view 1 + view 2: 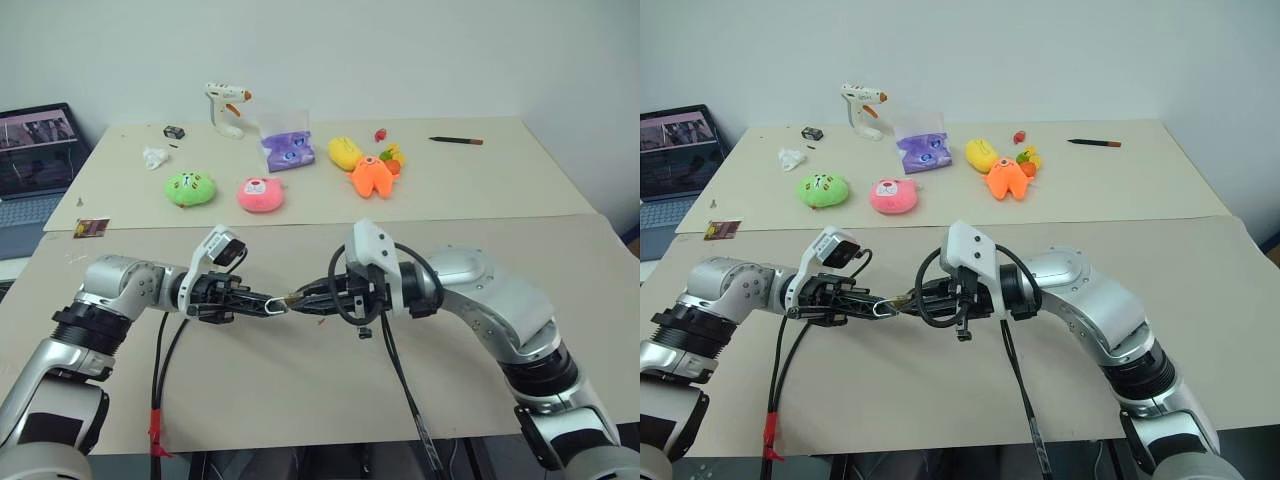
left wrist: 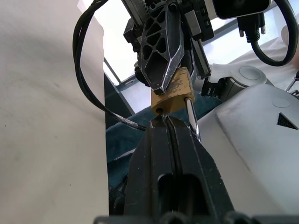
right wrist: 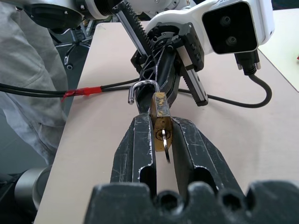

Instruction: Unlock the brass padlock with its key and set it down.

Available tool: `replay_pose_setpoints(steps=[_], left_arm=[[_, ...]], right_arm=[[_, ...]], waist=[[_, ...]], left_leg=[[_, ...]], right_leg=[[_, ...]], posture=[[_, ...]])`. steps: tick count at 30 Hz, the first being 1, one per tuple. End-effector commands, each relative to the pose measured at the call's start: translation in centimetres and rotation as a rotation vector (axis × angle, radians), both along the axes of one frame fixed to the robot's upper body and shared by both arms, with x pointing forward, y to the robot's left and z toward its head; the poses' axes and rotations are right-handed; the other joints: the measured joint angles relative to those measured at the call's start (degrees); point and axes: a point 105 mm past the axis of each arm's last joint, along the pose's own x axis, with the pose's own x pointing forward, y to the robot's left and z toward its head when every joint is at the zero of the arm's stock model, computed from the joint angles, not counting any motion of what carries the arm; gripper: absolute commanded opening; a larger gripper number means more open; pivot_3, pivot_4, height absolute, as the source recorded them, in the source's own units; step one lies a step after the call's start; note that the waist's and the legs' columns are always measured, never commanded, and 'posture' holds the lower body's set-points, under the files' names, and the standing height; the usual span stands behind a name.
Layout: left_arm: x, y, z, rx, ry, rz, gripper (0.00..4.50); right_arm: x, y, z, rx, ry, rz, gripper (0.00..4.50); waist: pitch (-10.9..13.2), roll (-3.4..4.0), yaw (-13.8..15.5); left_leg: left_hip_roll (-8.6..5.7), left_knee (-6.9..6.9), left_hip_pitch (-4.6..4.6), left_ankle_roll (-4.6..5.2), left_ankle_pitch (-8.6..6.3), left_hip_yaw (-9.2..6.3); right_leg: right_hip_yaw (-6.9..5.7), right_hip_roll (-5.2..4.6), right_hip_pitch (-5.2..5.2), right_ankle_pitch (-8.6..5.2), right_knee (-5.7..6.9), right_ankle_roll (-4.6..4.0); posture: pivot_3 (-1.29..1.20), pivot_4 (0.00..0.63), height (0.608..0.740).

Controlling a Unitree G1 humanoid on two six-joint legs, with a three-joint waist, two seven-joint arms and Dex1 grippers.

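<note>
Both grippers meet above the near table, tip to tip. The brass padlock [image 3: 160,112] is a small golden body clamped between the fingers [image 3: 135,144] of my right gripper [image 1: 299,297]. The key [image 3: 164,136] sits in its keyhole, with a thin ring hanging from it, facing the right wrist camera. The silver shackle [image 3: 144,85] stands open: one leg is free of the body and its hole is bare. My left gripper [image 1: 270,305] is shut beside the shackle's loop at the far side of the padlock [image 2: 170,95].
On the far table lie a green plush [image 1: 189,188], a pink plush [image 1: 262,194], an orange plush [image 1: 372,175], a yellow one [image 1: 345,152], a purple bag [image 1: 288,150], a glue gun [image 1: 226,108] and a pen [image 1: 456,140]. A laptop [image 1: 35,150] stands at the far left.
</note>
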Motion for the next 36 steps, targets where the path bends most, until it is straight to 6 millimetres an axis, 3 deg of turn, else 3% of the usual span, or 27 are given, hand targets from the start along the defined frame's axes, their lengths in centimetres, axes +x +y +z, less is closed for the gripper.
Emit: replay_pose_setpoints(steps=[1,16,24,28,30,32,34,36], left_arm=[[0.3,0.6,0.5,-0.027,-0.004,0.026,0.04],[0.8,1.0,0.4,-0.031,-0.016,0.062,0.04],[0.7,2.4,0.6,-0.004,-0.107,0.113,0.04],[1.8,3.3,-0.6,0.127,-0.313,0.212,1.14],[2.7,3.9,-1.5,0.289,-0.612,0.237,1.99],[2.3,4.5,-2.0,0.398,-0.807,0.179,2.78],[1.7,5.0,-2.3,0.444,-0.895,0.129,3.47],[0.6,4.9,-0.8,0.395,-0.962,0.119,4.24]], right_arm=[[0.4,0.0,0.3,0.01,-0.049,-0.012,0.15],[1.2,-1.1,-1.9,-0.055,-0.058,-0.051,0.15],[2.0,-4.1,-1.8,-0.104,-0.054,-0.096,0.15],[3.0,-5.7,-1.8,-0.132,-0.079,-0.14,0.15],[3.4,-6.8,-1.9,-0.147,-0.073,-0.164,0.15],[3.7,-7.5,-1.8,-0.15,-0.062,-0.182,0.15],[3.9,-8.0,-1.7,-0.146,-0.06,-0.19,0.15],[4.6,-8.2,-1.6,-0.147,-0.126,-0.203,0.15]], waist=[[0.0,0.0,0.0],[0.0,0.0,0.0],[0.0,0.0,0.0],[0.0,0.0,0.1],[0.0,0.0,0.2],[0.0,0.0,0.1],[0.0,0.0,0.2],[0.0,0.0,0.3]], left_leg=[[0.0,0.0,0.0,0.0,0.0,0.0],[0.0,0.0,0.0,-0.01,0.0,0.0],[0.02,0.0,0.0,-0.01,0.0,0.0],[0.02,-0.01,0.01,-0.02,-0.01,0.01],[0.05,-0.02,0.01,-0.03,-0.01,0.01],[0.04,-0.03,0.0,-0.08,-0.04,0.02],[0.04,-0.04,-0.09,-0.22,-0.12,0.02],[0.04,-0.05,-0.1,-0.22,-0.12,0.01]], right_leg=[[0.0,0.0,0.0,0.0,0.0,0.0],[0.0,0.02,-0.01,0.0,0.0,0.0],[-0.01,0.01,0.0,0.0,-0.01,0.0],[0.0,-0.01,0.01,0.0,-0.04,0.0],[0.0,-0.3,0.05,0.02,-0.1,-0.04],[0.01,-0.41,0.05,0.03,-0.15,-0.06],[0.0,-0.45,0.03,0.05,-0.23,-0.09],[-0.02,-0.43,0.02,0.05,-0.23,-0.09]], posture=[[0.0,0.15,0.74],[0.0,0.15,0.74],[0.0,0.15,0.74],[0.0,0.15,0.74],[0.0,0.15,0.74],[0.0,0.15,0.74],[0.0,0.15,0.74],[0.0,0.15,0.74]])
